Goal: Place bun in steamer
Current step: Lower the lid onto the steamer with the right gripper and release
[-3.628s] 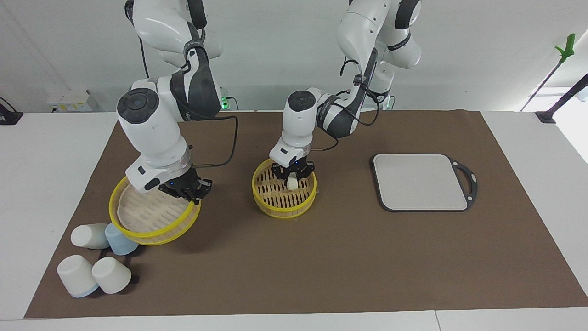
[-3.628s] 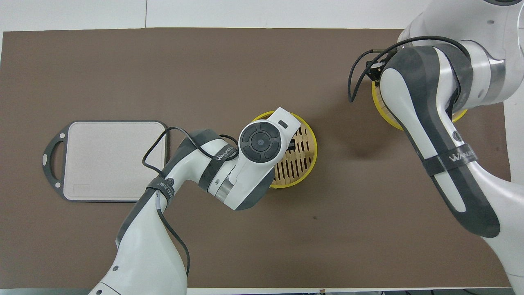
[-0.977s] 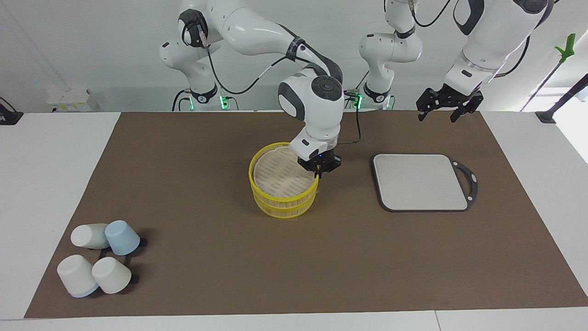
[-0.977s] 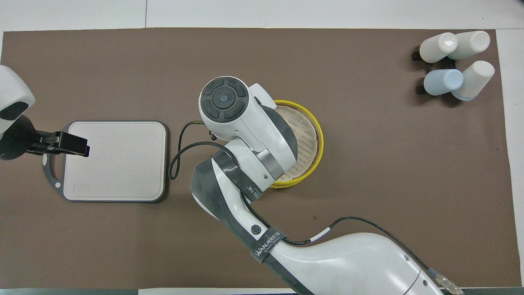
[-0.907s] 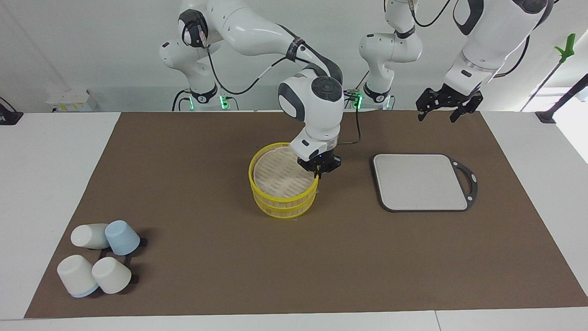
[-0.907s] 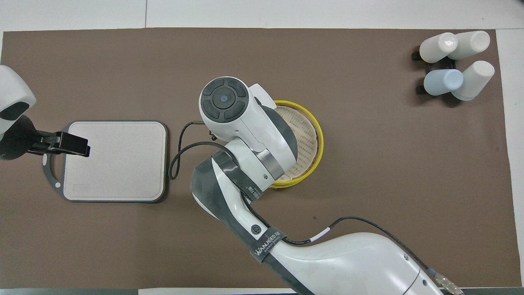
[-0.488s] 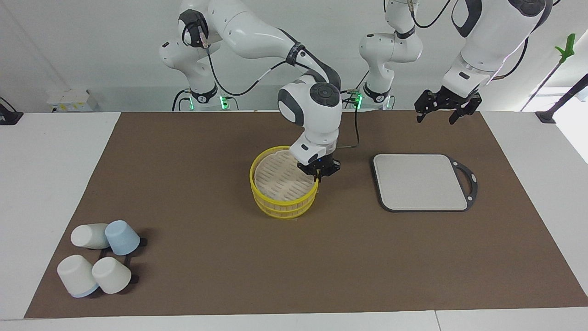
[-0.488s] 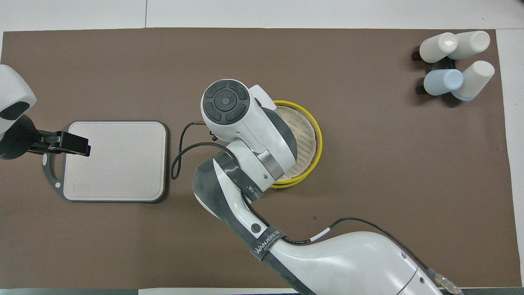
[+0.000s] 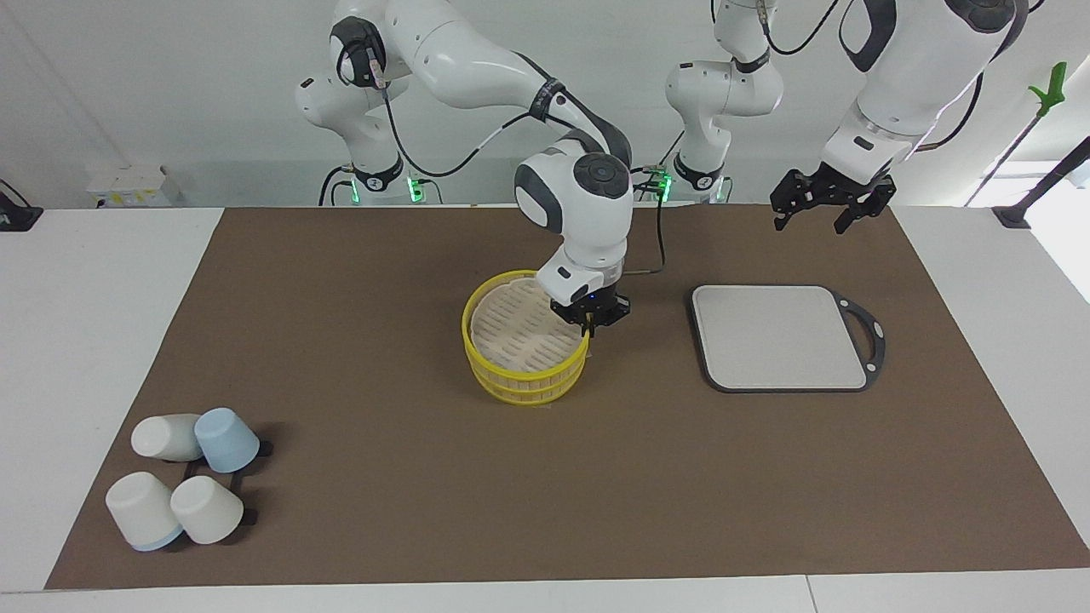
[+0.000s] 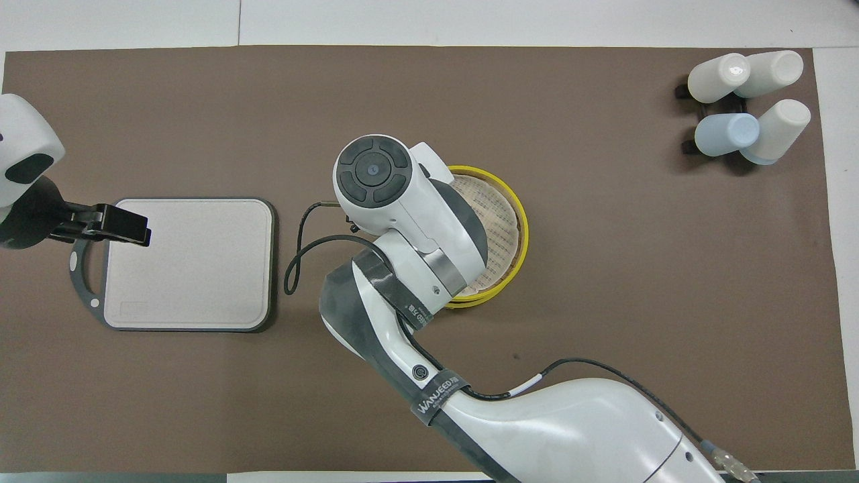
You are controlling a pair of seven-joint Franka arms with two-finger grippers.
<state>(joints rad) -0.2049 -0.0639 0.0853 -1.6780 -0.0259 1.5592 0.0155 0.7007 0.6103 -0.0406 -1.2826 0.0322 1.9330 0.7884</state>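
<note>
Right pincer point(image 9: 589, 324), centre frame, is pinched shut on the lid point(image 9: 521, 324) rim, which since a second ago has settled squarer onto the steamer point(image 9: 526, 379). Bun is hidden, presumably inside; task looks nearly done. Left pincer point(image 9: 823, 207) waits open, upper right. Overhead view hides that grip; facing view shows it.

Right gripper point(image 9: 588, 323) on steamer point(image 9: 526, 340) rim

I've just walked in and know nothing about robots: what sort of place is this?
Probably a robotics lab: two white arms at a table with a brown mat, staged kitchen props, a yellow steamer and cups on a rack.
</note>
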